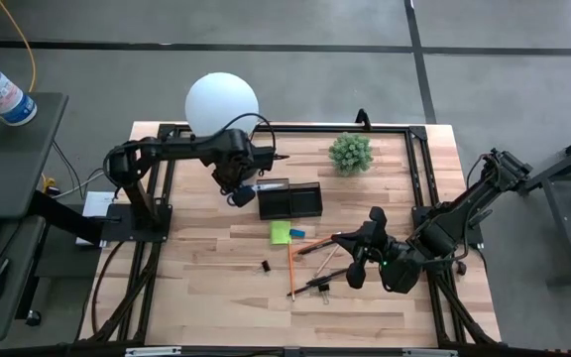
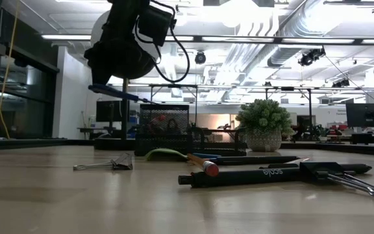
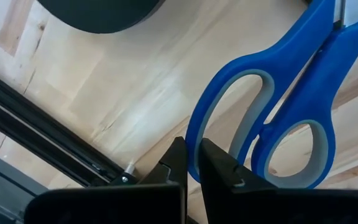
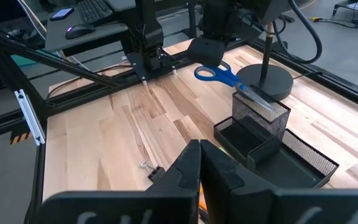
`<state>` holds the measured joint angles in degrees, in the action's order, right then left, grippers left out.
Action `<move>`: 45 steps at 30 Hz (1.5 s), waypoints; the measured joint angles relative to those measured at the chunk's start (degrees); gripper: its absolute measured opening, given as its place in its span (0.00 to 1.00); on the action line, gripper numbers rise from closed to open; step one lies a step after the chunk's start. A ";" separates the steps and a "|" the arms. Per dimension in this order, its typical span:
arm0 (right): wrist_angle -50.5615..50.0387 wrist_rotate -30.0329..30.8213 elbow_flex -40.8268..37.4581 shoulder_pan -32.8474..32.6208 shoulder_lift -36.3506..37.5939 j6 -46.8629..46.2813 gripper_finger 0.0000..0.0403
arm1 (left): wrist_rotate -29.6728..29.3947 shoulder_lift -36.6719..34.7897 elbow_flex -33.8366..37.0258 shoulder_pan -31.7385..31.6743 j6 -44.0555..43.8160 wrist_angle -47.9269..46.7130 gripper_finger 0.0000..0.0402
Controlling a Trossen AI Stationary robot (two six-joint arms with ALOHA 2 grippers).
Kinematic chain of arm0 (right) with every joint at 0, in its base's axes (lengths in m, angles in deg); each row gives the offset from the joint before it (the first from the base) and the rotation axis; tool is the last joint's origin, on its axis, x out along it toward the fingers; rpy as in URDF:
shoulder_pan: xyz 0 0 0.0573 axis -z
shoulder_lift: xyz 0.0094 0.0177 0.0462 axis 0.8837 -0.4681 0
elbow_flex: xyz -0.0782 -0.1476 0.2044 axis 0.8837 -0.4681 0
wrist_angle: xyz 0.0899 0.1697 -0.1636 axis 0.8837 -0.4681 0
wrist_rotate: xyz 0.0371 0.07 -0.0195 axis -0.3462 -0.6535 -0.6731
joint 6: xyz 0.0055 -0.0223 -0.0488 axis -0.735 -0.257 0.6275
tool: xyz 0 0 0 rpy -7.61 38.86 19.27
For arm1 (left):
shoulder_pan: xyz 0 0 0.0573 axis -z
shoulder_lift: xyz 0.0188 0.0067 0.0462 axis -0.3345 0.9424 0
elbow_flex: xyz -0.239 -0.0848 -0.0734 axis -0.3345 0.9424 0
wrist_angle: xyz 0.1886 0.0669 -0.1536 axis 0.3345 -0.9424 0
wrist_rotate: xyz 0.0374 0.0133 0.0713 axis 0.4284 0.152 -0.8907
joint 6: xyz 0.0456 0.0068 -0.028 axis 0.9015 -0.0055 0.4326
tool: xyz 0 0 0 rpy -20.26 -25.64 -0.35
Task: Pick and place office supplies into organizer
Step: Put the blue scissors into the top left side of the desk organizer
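My left gripper (image 1: 243, 194) is shut on the blue-handled scissors (image 4: 216, 73), held in the air just left of the dark mesh organizer (image 1: 290, 199). The scissors' blades (image 4: 257, 98) reach toward the organizer's tall cup. The lime-green sticky-note pad (image 1: 281, 232) and small blue block (image 1: 297, 233) lie flat in front of the organizer. Orange and dark pencils and pens (image 1: 310, 258) and black clips (image 1: 265, 266) lie on the table. My right gripper (image 1: 350, 248) is shut and empty above the pens. My left gripper pinches the rim of one blue handle loop (image 3: 193, 158) between its two fingers (image 3: 176, 163). The scissors are lifted clear of the table and lie about level (image 2: 112, 91), with the blades pointing away from the fingers toward the organizer.
A white globe lamp (image 1: 222, 103) stands at the far left on a round black base (image 4: 269, 78), close behind the left gripper. A small green potted plant (image 1: 350, 152) stands at the far edge. Black frame rails (image 1: 171, 198) run along the table's sides.
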<state>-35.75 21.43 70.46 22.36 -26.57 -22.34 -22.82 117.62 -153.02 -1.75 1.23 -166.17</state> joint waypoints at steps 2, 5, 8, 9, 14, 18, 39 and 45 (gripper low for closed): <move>0.00 -0.02 0.00 0.00 0.00 0.00 0.00 | 0.22 0.00 0.00 0.14 0.01 0.00 0.03; 0.00 -0.02 0.00 -0.02 0.00 0.00 0.00 | 0.42 0.00 0.00 0.40 -0.83 0.05 0.08; 0.00 -0.04 0.00 0.00 0.00 0.00 0.00 | -0.44 0.00 0.00 0.40 -1.24 0.03 0.12; 0.00 -0.07 0.00 0.00 0.00 0.00 0.00 | -0.45 0.00 0.00 0.40 -1.46 0.04 0.12; 0.02 -0.13 0.00 -0.02 0.00 -0.02 0.00 | -0.54 0.00 0.00 0.40 -1.85 1.49 0.14; 0.08 -0.41 0.00 0.00 -0.02 -0.02 0.00 | -0.49 0.00 0.00 0.40 -1.47 1.79 0.13; 0.03 -4.26 0.00 -0.07 -0.06 -1.38 0.00 | -1.12 -3.35 0.00 12.22 2.93 6.10 0.12; 0.53 -4.33 0.00 -0.04 -2.00 -1.53 0.00 | -3.19 -6.62 0.00 21.10 -4.74 11.21 0.12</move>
<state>-35.22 17.11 70.46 22.32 -28.57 -23.87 -26.01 111.00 -153.02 19.36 -3.51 -154.96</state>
